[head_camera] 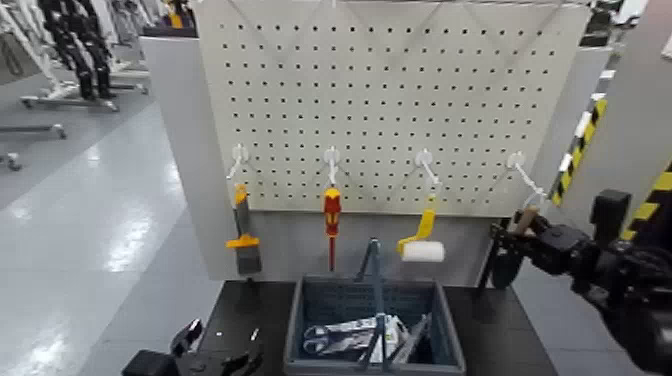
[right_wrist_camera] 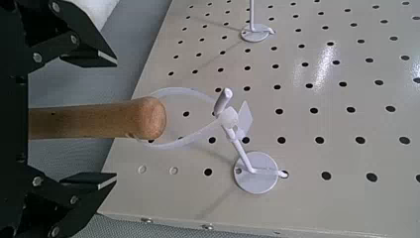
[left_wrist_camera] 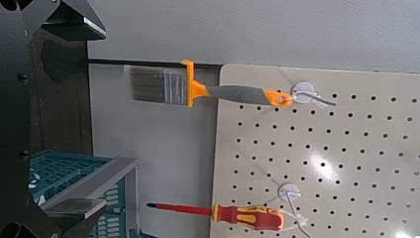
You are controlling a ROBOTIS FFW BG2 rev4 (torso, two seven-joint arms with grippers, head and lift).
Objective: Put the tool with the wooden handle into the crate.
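- Nearest, the left end effector point(head_camera: 222, 347) waits low in front of the table, beside the crate, on the robot's left; its two fingers stand wide apart with nothing between them.
- Next comes the crate point(head_camera: 453, 332), a dark plastic basket on the table point(head_camera: 500, 325), its loop handle point(head_camera: 376, 268) standing upright across the middle.
- Inside the crate lie metallic tools point(head_camera: 345, 338); they overlap, and I cannot tell each one apart.
- Beyond the crate and to its right, the right end effector point(right_wrist_camera: 114, 120) is at the trowel point(head_camera: 524, 220). Its fingers stand apart, one on each side of the wooden handle point(right_wrist_camera: 94, 121), with space showing on both sides; it has no grip on it.
- The trowel hangs outside the crate, handle up, its dark blade point(head_camera: 507, 268) pointing down. A pale loop point(right_wrist_camera: 188, 135) at the handle's end hangs on the rightmost white hook point(right_wrist_camera: 256, 173).
- To its left, in the same row, hang a yellow-handled roller with a white sleeve point(head_camera: 422, 251), a red-and-yellow screwdriver point(head_camera: 332, 215) with its shaft down, and an orange-and-grey paintbrush point(head_camera: 243, 232) with its bristles down, each on its own hook.
- Behind them stands the pale pegboard point(head_camera: 380, 90), dotted with rows of small holes, above a grey panel point(head_camera: 280, 240).
- Farthest off, a shiny grey floor point(head_camera: 90, 200) runs back to wheeled stands point(head_camera: 75, 95) on the left; on the right is yellow-and-black striped tape point(head_camera: 590, 130).
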